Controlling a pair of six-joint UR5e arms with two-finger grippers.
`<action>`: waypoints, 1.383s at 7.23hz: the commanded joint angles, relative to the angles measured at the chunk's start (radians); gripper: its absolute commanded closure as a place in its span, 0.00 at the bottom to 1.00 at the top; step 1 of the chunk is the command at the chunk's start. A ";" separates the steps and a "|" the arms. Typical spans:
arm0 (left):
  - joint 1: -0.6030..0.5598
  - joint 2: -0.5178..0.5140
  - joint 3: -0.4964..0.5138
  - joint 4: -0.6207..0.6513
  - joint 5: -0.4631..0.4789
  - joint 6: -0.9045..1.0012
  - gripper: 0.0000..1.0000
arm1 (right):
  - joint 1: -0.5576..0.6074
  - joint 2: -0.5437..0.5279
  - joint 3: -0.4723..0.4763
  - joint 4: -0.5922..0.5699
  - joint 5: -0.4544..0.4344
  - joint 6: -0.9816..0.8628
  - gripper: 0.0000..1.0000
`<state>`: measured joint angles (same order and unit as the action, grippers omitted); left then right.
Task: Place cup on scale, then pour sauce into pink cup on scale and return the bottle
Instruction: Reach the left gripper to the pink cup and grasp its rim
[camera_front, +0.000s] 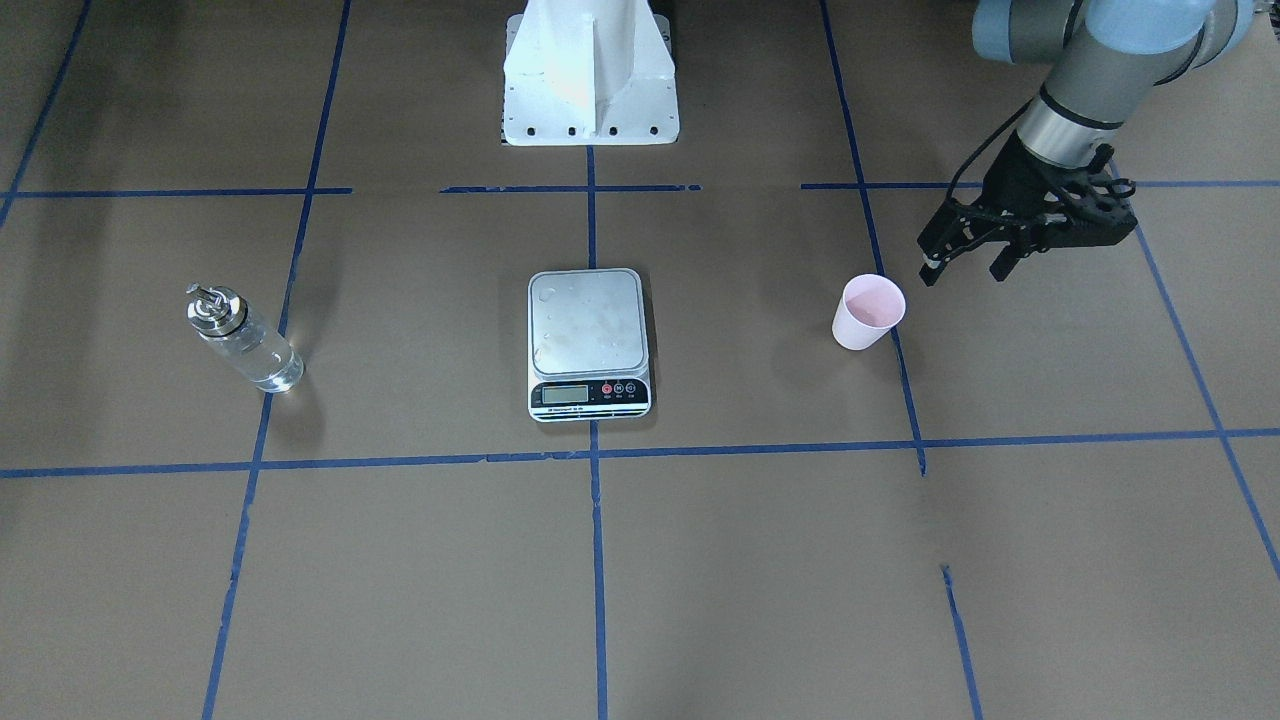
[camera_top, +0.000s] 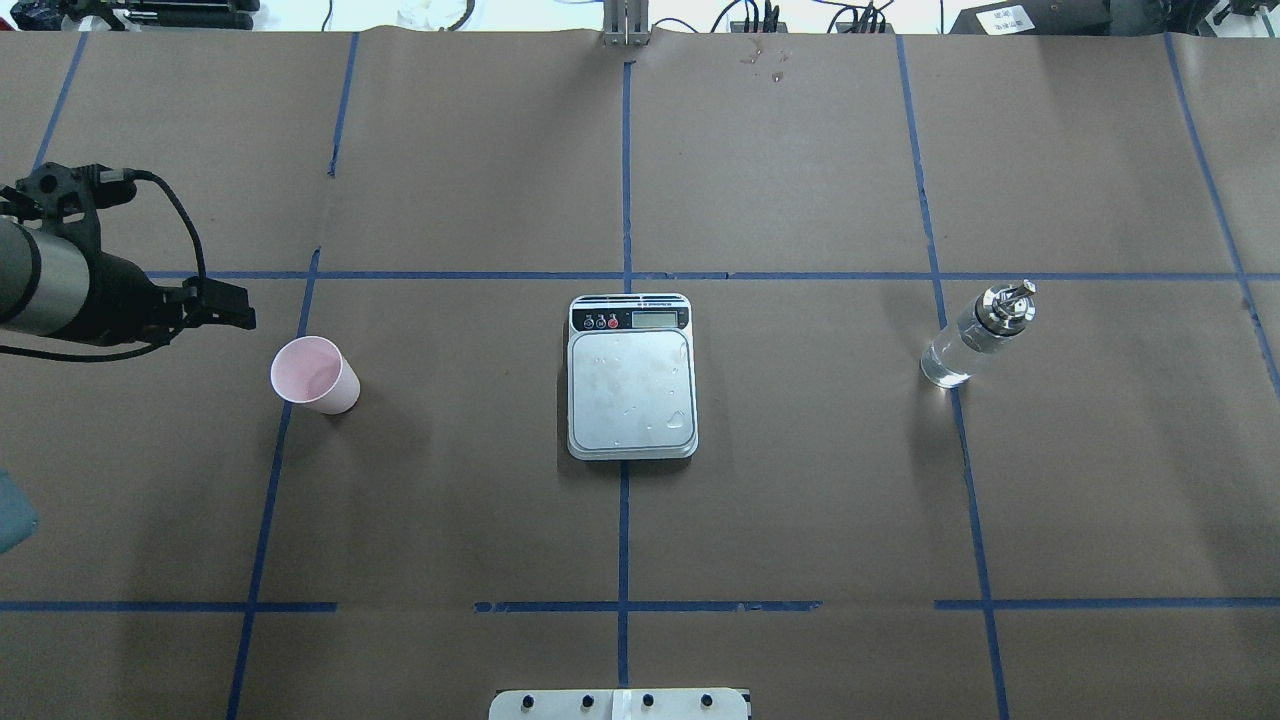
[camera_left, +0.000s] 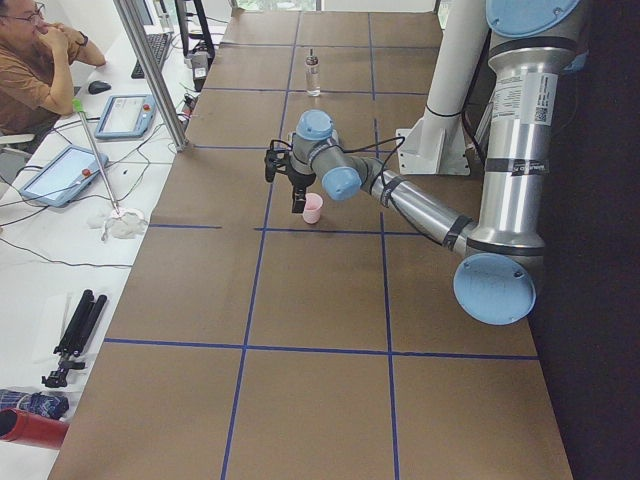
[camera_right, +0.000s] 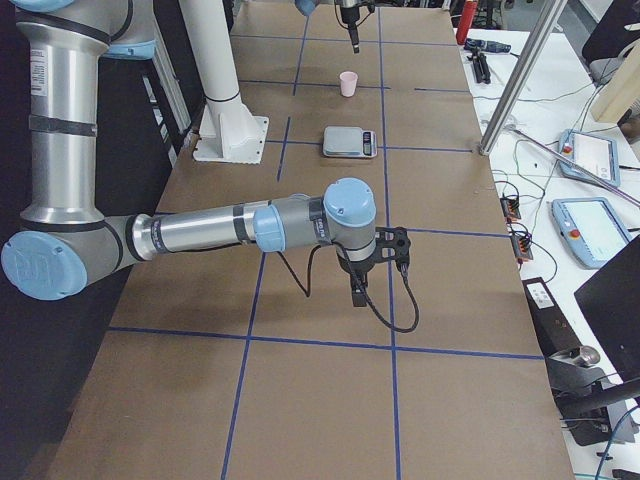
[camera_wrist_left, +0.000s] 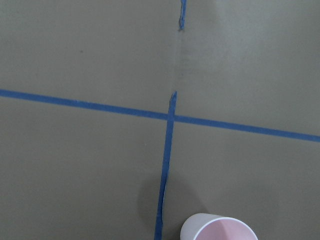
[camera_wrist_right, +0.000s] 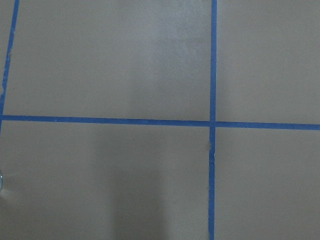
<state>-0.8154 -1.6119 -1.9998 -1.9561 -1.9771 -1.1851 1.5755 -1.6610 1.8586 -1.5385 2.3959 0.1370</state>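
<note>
While my left gripper hangs beside it, the cup stands upright on the table. It is pale pink inside, whitish outside and tapered, and sits well to my left of the scale. The scale lies flat at the middle, its silver platform bare and spotted with droplets, its display strip on the side away from me. The bottle stands well to my right of the scale. It is clear glass with a shiny metal cap, and the sauce in it looks colourless.

Brown paper covers the table, crossed by blue tape lines. Across the table from me a person sits at a white desk with tablets and cables.

My left arm reaches out low, wrist turned down, fingers apart and gripping nothing, near the cup on its side away from the scale, not touching. My right arm stretches high over bare paper, right gripper pointing down. I cannot tell whether its fingers are apart or together.
</note>
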 joint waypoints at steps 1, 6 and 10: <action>0.057 -0.014 0.042 0.002 0.015 -0.010 0.00 | 0.000 0.004 0.001 -0.002 0.014 0.001 0.00; 0.096 -0.077 0.107 0.003 0.012 -0.011 0.00 | 0.000 0.009 -0.001 -0.003 0.045 0.001 0.00; 0.097 -0.089 0.139 0.000 0.011 -0.007 0.05 | 0.000 0.017 -0.001 -0.008 0.048 0.001 0.00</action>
<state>-0.7190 -1.7002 -1.8694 -1.9546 -1.9654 -1.1926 1.5747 -1.6495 1.8576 -1.5428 2.4413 0.1381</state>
